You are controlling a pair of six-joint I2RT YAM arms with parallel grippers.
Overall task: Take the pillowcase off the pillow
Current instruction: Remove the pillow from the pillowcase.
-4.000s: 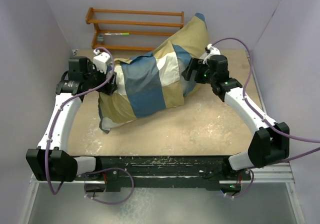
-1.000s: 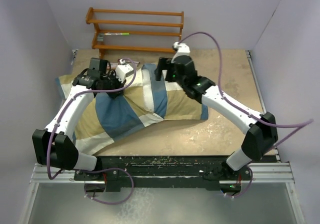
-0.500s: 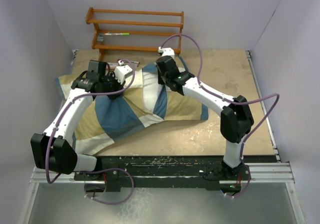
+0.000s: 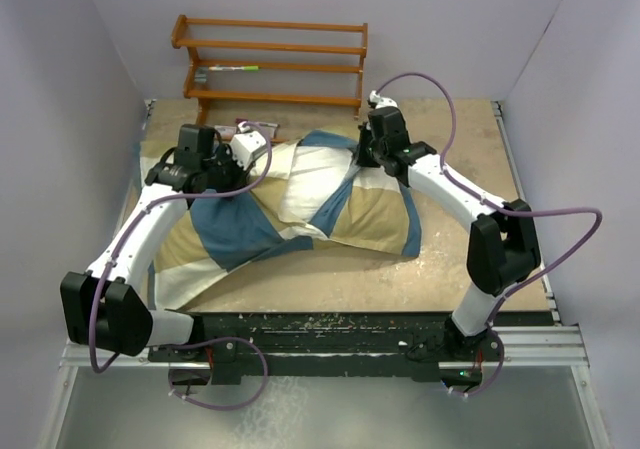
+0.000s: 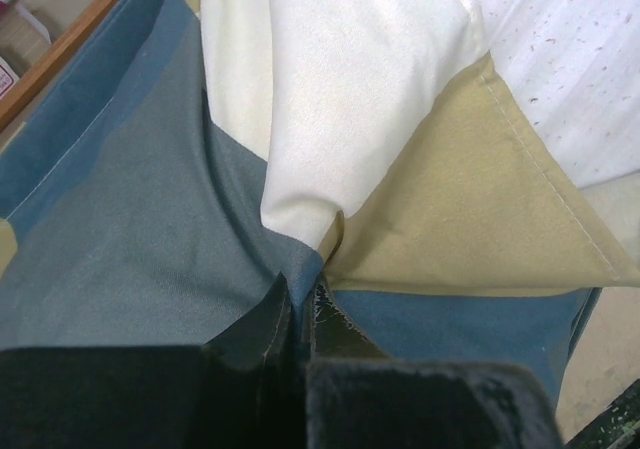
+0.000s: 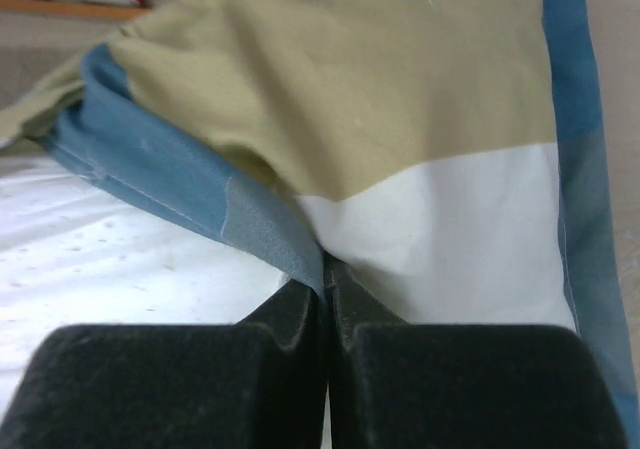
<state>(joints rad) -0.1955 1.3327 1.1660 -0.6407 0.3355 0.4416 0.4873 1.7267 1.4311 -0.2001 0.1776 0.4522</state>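
The pillowcase (image 4: 240, 229), in tan, cream and blue blocks, lies crumpled across the table from front left to middle right. My left gripper (image 4: 235, 164) is shut on a fold of it at its back left. In the left wrist view the gripper (image 5: 303, 289) pinches blue pillowcase (image 5: 130, 199) fabric. My right gripper (image 4: 365, 154) is shut on the cover's blue edge at the back right. The right wrist view shows the gripper (image 6: 326, 269) clamping that pillowcase (image 6: 400, 89) hem. The speckled white pillow (image 6: 100, 269) shows beneath that hem, and the pillow (image 5: 570, 59) also appears beyond the tan corner.
A wooden two-shelf rack (image 4: 270, 64) stands against the back wall with a green-white pen (image 4: 232, 68) on it. Pale walls close in left, right and behind. Bare sandy tabletop (image 4: 470, 159) lies to the right and along the front by the black rail (image 4: 320, 329).
My right gripper went from open to shut on the pillowcase's blue edge and moved right, drawing the fabric with it. The left gripper closed on the pillowcase and moved a little.
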